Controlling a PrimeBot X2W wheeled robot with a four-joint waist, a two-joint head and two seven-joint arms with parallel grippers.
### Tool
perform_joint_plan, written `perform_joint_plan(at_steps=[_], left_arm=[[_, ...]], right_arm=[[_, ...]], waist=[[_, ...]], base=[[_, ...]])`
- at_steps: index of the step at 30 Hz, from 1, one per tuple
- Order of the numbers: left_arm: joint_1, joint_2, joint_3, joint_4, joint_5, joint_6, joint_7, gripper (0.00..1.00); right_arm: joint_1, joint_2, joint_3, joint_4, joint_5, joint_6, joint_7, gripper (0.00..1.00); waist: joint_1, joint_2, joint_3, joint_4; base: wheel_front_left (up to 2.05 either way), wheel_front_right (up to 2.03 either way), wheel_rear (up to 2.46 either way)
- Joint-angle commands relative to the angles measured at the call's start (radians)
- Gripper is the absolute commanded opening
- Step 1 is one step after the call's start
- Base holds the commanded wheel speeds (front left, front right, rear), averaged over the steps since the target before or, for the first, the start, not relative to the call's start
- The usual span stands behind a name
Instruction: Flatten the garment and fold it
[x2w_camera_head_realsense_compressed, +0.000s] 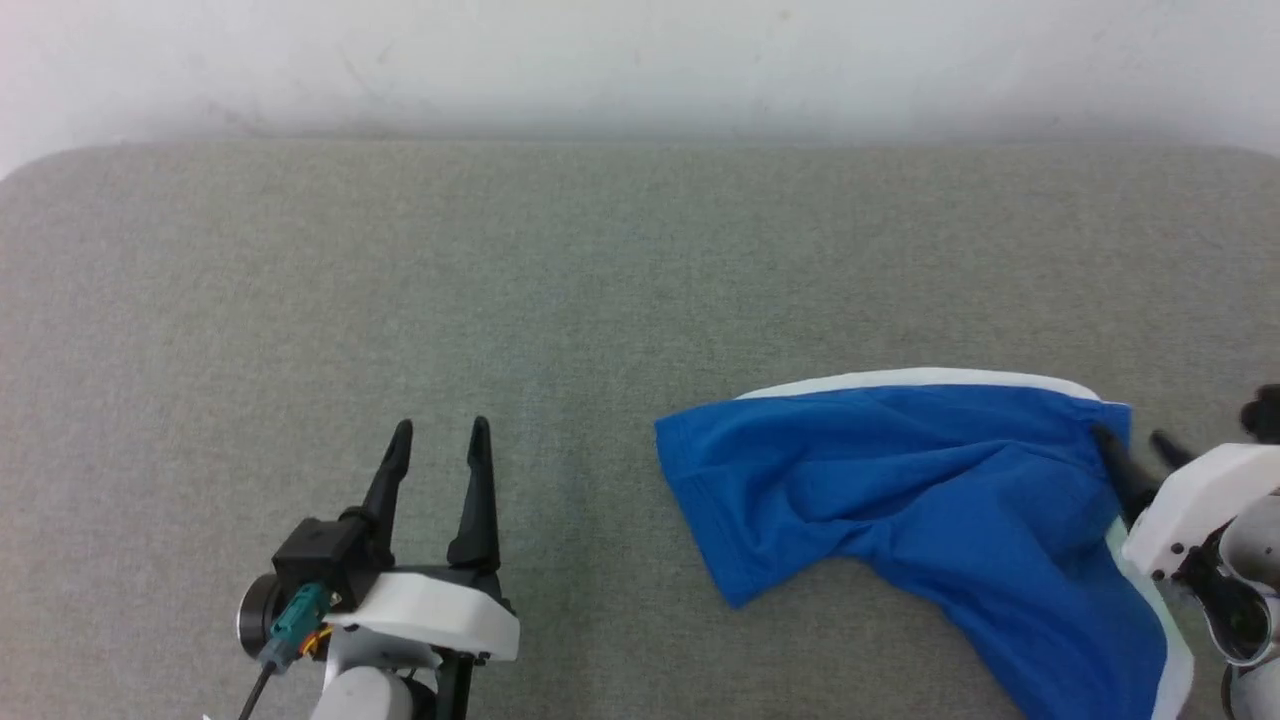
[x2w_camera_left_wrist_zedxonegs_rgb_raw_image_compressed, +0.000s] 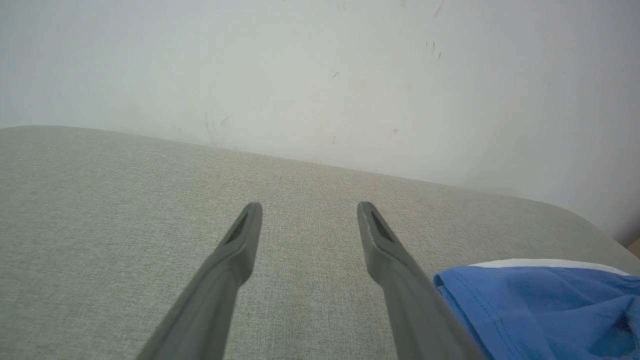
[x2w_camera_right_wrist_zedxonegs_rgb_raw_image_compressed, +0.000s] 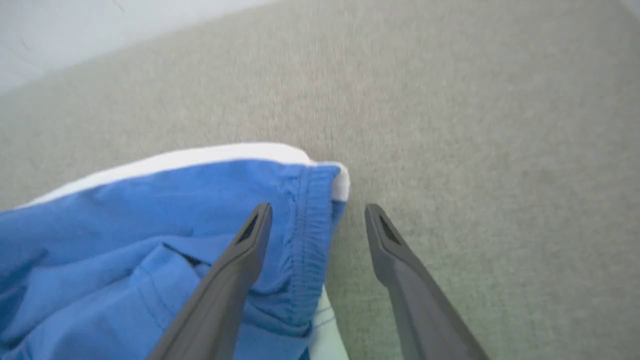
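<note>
Lying garment (x2w_camera_head_realsense_compressed: 900, 470): is sprawling rumpled near the tabletop (x2w_camera_head_realsense_compressed: 600, 250)'s right edge.
Left tool (x2w_camera_head_realsense_compressed: 440, 432): is hovering spread apart, empty.
Right tool (x2w_camera_head_realsense_compressed: 1130, 437): is straddling the garment's white-banded corner, fingers spread.

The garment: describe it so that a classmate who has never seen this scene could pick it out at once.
On the wide grey cloth-covered surface below the pale wall, look to the robot's right side. There lies the garment, crumpled, at the open right gripper. Its bright blue, with a white band along the far edge, sets it apart from the grey around it.
</note>
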Motion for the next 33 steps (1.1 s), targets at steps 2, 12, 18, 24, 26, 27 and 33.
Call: perform_joint_plan(at_steps=[2,12,18,24,26,27,33], left_arm=[[0.014,0.008,0.008,0.011,0.004,-0.003,-0.004,1.00],[-0.036,0.029,0.013,0.028,-0.009,0.008,0.074,1.00],[-0.173,0.024,-0.041,0.082,-0.012,-0.030,0.194,1.00],[-0.376,0.005,-0.147,0.240,-0.026,-0.117,0.416,1.00],[-0.420,0.003,-0.175,0.313,-0.036,-0.138,0.502,1.00],[-0.441,0.002,-0.187,0.343,-0.040,-0.147,0.532,1.00],[-0.519,0.019,-0.258,0.519,-0.032,-0.174,0.663,1.00]], right_arm=[[0.032,0.033,-0.036,-0.063,-0.039,-0.001,-0.164,1.00],[0.220,0.160,-0.061,-0.337,-0.250,-0.001,-0.421,1.00],[0.298,0.209,-0.041,-0.504,-0.291,-0.001,-0.381,1.00],[0.327,0.215,0.003,-0.607,-0.294,-0.001,-0.319,1.00],[0.325,0.209,0.025,-0.608,-0.285,-0.001,-0.297,1.00],[0.323,0.208,0.030,-0.609,-0.281,-0.001,-0.295,1.00],[0.315,0.210,0.054,-0.588,-0.257,-0.001,-0.283,1.00]], waist=[[0.0000,-0.0001,-0.024,-0.019],[0.0000,-0.0001,-0.069,-0.045],[0.0000,-0.0001,-0.046,-0.071],[0.0000,-0.0001,0.012,-0.113],[0.0000,-0.0001,0.025,-0.135],[0.0000,-0.0001,0.033,-0.144],[0.0000,-0.0001,0.062,-0.190]], base=[[0.00,0.00,0.00],[0.00,0.00,0.00],[0.00,0.00,0.00],[0.00,0.00,0.00],[0.00,0.00,0.00],[0.00,0.00,0.00],[0.00,0.00,0.00]])
